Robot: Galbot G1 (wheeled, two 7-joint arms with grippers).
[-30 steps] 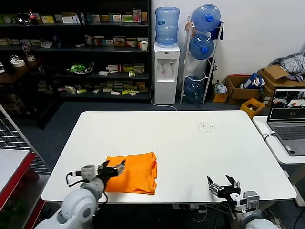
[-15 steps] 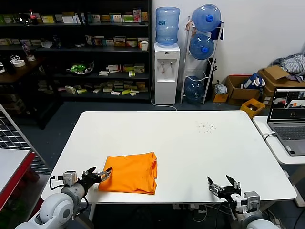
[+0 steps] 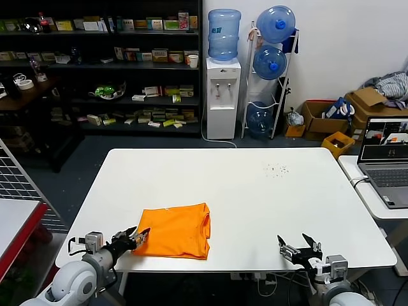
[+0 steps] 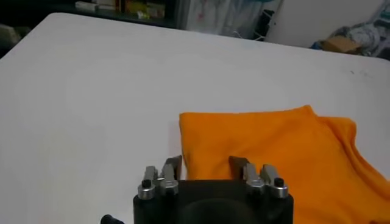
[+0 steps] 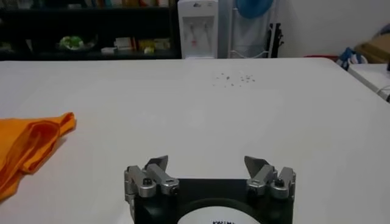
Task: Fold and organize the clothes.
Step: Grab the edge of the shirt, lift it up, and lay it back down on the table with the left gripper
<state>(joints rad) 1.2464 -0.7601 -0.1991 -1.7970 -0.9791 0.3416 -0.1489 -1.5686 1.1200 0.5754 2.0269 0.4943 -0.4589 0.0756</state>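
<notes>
The orange T-shirt (image 3: 175, 231) lies folded into a flat rectangle near the front left of the white table (image 3: 255, 191); no lettering shows. It also shows in the left wrist view (image 4: 280, 152) and at the edge of the right wrist view (image 5: 24, 146). My left gripper (image 3: 135, 237) is open and empty, just off the shirt's front left corner, near the table's front edge; its jaws (image 4: 206, 162) stand apart over that corner. My right gripper (image 3: 299, 246) is open and empty at the table's front right, far from the shirt; it also shows in the right wrist view (image 5: 207, 163).
A laptop (image 3: 386, 159) sits on a side table at the right. A water dispenser (image 3: 222, 83), bottle rack and shelves stand behind the table. Small dark specks (image 3: 276, 169) lie on the table's far right part. A red-edged wire rack (image 3: 16, 191) stands at the left.
My left gripper has let go of the shirt and drawn back left toward the table's front edge. The shirt lies still. The right arm has not moved.
</notes>
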